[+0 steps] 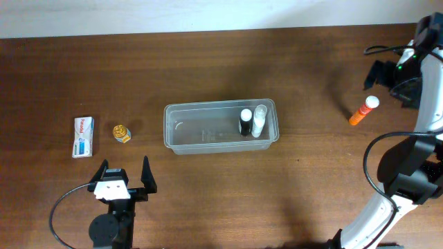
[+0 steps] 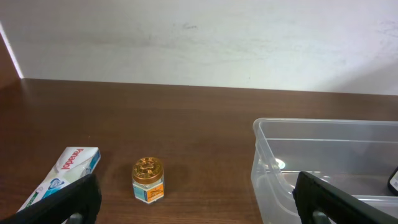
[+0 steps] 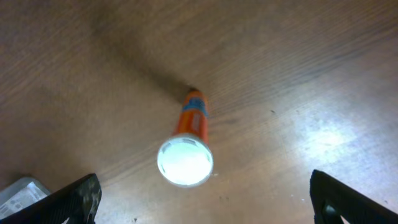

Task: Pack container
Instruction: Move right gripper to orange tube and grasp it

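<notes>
Dark wooden bench fills my overhead feed, with a strip of pale wall along the far edge. I see the container near the middle, mouth up. Its long axis runs left to right across the picture, parallel to the wall. At its right end a black bottle and a clear bottle sit side by side, very close together. Well to the left, outside the container, lie a white box and, just beside it, a gold-lidded jar. My left claw sits nearer the front edge, below the jar, fingers spread wide with nothing between them. Far to the right an orange tube with a white cap is on the bench, near my right arm.

On the left wrist feed the dark fingers frame the bottom corners, wide apart and empty. Box and jar are ahead on the left. The container's rounded near corner and rim are ahead on the right, its length stretching off to the right edge.

On the right wrist feed my right claw is likewise spread wide and holds nothing. It hangs above the orange tube, whose white cap faces the camera. The tube is clear of both fingers.
</notes>
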### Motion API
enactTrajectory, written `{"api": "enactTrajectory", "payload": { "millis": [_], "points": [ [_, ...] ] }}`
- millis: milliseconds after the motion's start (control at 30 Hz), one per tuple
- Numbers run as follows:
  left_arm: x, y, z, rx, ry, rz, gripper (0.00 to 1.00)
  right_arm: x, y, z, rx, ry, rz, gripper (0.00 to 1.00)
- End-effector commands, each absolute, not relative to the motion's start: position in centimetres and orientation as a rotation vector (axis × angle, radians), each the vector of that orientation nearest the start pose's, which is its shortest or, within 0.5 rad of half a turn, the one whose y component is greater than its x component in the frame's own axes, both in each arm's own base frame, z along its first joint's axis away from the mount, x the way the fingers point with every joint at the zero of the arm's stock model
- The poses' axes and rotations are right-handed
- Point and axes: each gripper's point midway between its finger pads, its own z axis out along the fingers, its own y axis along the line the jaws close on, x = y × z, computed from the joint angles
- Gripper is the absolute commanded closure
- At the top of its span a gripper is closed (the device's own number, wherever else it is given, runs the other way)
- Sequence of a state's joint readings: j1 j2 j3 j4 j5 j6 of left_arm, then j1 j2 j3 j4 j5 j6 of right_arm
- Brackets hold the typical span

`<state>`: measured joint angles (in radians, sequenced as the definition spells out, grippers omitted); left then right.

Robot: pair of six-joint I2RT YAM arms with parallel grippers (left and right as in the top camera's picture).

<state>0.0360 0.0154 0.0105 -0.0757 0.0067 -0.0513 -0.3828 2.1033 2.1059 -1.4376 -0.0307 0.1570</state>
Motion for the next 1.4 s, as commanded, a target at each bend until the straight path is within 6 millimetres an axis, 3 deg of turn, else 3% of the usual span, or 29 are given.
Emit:
{"api": "enactTrajectory", "payload": {
  "millis": [0, 133, 367, 700, 867, 1367],
  "points": [
    [24.6, 1.0, 15.6, -0.065, 1.65, 0.0, 0.01, 40.7, -14.5, 14.1, 0.75, 2.93, 0.05, 0.02],
    [24.6, 1.0, 15.6, -0.066, 1.651, -0.001, 0.01, 41.4, -14.0, 12.6, 0.722, 2.931, 0.049, 0.02],
    [24.6, 1.0, 15.6, -0.065, 1.651, 0.0, 0.01, 42.1, -14.1, 11.6, 0.715, 2.918, 0.048, 0.06],
    [24.6, 1.0, 15.6, -0.065, 1.651, 0.0, 0.01, 41.1, -13.4, 8.8, 0.725, 2.976, 0.079, 0.09],
    [24.6, 1.0, 15.6, -0.065, 1.651, 0.0, 0.01, 41.1, -13.2, 8.4, 0.725, 2.977, 0.094, 0.12],
    [24.6, 1.0, 15.6, -0.065, 1.651, 0.0, 0.01, 41.2, -13.1, 8.4, 0.719, 2.976, 0.093, 0.51]
  ]
}}
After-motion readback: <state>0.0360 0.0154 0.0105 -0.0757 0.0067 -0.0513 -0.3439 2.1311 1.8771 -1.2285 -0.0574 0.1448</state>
